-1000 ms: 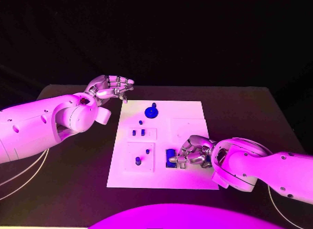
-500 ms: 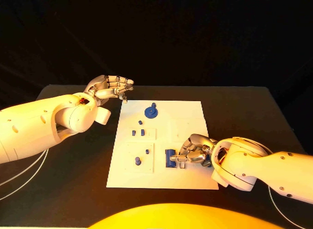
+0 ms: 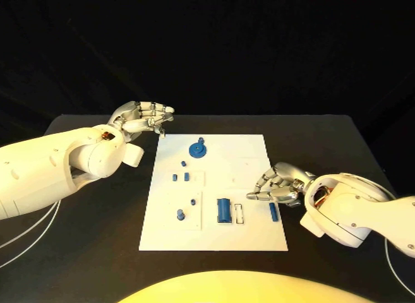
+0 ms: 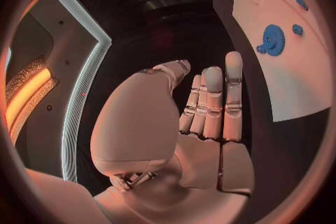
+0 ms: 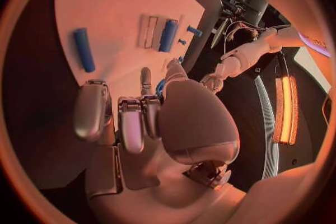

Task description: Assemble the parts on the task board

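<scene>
Meanwhile, both hands hovered at the white board point(image 3: 248, 237) with nothing in them.

Over the board's right side, the right hand point(image 3: 278, 186) had its fingers curled in on nothing; a blue bar point(image 3: 273, 211) lay loose just below it, and a thicker blue cylinder point(image 3: 223, 209) sat in its slot further to the hand's left. Off the board's far left corner, the left hand point(image 3: 145, 116) was partly open, also holding nothing, with the blue gear point(image 3: 199, 149) standing on the board near it.
</scene>
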Controlling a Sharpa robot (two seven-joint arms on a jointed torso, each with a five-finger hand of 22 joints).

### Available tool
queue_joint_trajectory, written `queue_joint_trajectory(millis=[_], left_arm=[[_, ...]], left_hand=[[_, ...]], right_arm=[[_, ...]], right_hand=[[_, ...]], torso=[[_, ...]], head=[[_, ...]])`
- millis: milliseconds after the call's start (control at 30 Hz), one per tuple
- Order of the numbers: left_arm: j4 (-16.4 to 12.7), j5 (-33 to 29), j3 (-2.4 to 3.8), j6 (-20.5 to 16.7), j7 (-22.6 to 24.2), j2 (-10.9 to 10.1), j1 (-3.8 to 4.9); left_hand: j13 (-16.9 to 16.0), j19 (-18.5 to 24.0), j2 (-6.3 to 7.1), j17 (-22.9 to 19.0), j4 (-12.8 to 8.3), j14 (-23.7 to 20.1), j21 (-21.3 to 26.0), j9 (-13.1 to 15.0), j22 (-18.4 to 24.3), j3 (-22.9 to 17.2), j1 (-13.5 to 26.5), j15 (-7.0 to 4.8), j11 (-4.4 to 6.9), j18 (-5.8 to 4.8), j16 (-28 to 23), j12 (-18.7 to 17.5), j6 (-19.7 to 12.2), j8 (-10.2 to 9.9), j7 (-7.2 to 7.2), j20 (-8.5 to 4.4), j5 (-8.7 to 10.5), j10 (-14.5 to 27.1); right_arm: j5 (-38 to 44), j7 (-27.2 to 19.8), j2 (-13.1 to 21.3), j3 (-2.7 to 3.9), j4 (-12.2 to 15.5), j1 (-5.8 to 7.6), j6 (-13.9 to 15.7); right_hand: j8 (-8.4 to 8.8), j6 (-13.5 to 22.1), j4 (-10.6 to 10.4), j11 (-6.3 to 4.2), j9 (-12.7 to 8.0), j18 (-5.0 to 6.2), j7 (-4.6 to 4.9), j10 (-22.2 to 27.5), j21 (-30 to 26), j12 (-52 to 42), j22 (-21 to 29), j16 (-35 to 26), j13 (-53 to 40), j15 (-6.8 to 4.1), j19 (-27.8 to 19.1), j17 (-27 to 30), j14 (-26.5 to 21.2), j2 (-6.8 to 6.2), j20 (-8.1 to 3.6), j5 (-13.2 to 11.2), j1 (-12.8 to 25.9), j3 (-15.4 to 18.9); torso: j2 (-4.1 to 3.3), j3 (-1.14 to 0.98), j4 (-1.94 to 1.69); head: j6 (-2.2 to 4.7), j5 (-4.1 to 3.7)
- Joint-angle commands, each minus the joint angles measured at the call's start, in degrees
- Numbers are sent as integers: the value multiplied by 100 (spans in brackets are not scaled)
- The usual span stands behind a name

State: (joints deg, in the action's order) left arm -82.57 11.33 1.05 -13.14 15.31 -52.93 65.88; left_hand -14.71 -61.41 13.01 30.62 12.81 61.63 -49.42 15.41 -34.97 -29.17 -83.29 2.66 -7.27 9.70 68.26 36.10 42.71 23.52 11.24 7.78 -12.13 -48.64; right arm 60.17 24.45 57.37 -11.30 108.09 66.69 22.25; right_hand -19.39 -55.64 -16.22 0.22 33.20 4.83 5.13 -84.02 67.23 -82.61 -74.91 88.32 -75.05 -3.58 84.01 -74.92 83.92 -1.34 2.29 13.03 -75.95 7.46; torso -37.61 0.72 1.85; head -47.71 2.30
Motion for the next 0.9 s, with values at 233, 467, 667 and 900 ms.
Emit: queue_joint_trajectory(millis=[233, 467, 667, 900], left_arm=[[-2, -29, -2, 65, 86, 35, 6], [14, -32, -12, 75, 91, 62, 5], [18, -33, -17, 81, 92, 64, 5], [18, -33, -19, 84, 89, 60, 5]], left_hand=[[6, -16, -18, -6, 27, -13, 30, -6, 8, -5, 27, 16, 2, 88, 21, 11, -25, 16, 1, 19, 6, 53], [6, -16, -18, -6, 27, -13, 30, -6, 8, -5, 27, 16, 2, 88, 21, 11, -25, 16, 1, 19, 6, 53], [6, -16, -18, -6, 27, -13, 30, -6, 8, -5, 27, 16, 2, 88, 21, 11, -25, 16, 1, 19, 6, 53], [6, -16, -18, -6, 27, -13, 30, -6, 8, -5, 27, 16, 2, 88, 21, 11, -25, 16, 1, 19, 6, 53]], right_arm=[[999, -1, 610, -13, 7, 10, 51], [1483, 285, 820, -27, 43, -160, -295], [1627, 484, 800, -35, 56, -307, -502], [1660, 553, 710, -37, 39, -374, -505]], right_hand=[[39, -65, 66, 39, -11, -99, -8, -158, 14, 73, -995, -5, -843, 45, 66, -946, 499, -149, 63, -89, -330, 1], [-25, -246, -11, -2, 12, -102, -61, -153, 51, 87, -1004, 3, -833, 16, 75, -974, 504, -175, 50, -139, -369, 23], [-77, -380, -44, -49, 33, -111, -113, -184, 105, 59, -1016, 15, -856, -24, 92, -1019, 512, -148, 17, -350, -261, 79], [-91, -407, -49, -59, 40, -113, -124, -193, 116, 50, -1018, 21, -864, -34, 97, -1039, 516, -150, 7, -383, -200, 109]], torso=[[5, 7, 11], [2, 6, 16], [3, 4, -5], [2, 6, -2]], head=[[1, -179], [-14, -214], [-29, -232], [-33, -231]])
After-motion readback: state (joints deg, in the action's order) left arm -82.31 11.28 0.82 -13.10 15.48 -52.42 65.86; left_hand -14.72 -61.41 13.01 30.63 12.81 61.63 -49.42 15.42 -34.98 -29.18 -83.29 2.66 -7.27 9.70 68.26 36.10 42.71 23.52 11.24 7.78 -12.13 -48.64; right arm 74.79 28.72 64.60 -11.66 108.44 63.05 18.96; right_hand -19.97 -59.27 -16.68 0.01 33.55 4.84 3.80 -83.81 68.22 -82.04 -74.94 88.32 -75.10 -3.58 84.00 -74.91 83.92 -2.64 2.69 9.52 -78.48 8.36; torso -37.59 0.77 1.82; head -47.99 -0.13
